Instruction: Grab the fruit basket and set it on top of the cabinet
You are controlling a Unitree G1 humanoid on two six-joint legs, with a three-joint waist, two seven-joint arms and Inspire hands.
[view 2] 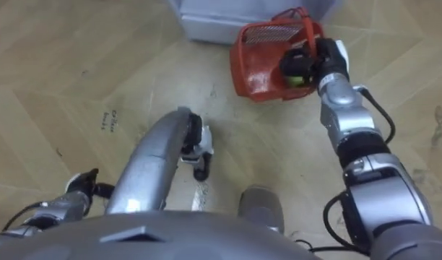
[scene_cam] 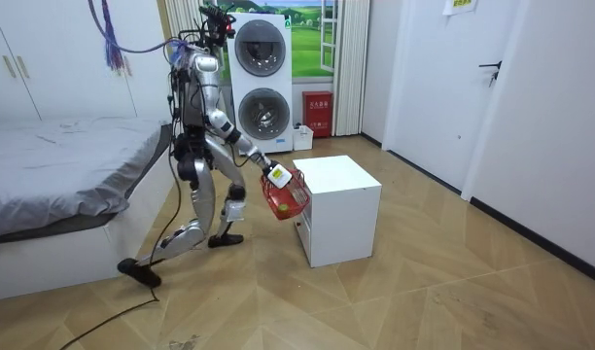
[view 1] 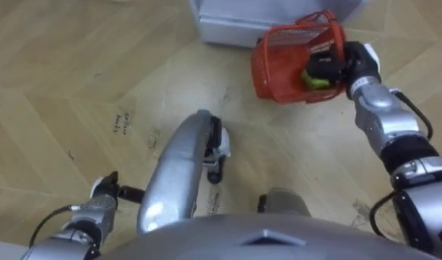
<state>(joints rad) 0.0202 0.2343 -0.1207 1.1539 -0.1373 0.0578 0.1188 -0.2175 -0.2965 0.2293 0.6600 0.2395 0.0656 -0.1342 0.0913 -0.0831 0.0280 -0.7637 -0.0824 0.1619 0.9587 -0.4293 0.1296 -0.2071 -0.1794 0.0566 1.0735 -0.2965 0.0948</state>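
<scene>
The fruit basket is red wire mesh with a red handle and hangs tilted above the wooden floor, just in front of a white cabinet. A green fruit lies inside it. My right hand is shut on the basket's handle, with dark fingers curled over it. In the room view the basket hangs from that hand beside the cabinet, off the floor. My left hand hangs low at my left side, away from the basket.
I stand between a bed on the room view's left and the white cabinet. Stacked washing machines stand behind me. Open wooden floor stretches toward the room view's right.
</scene>
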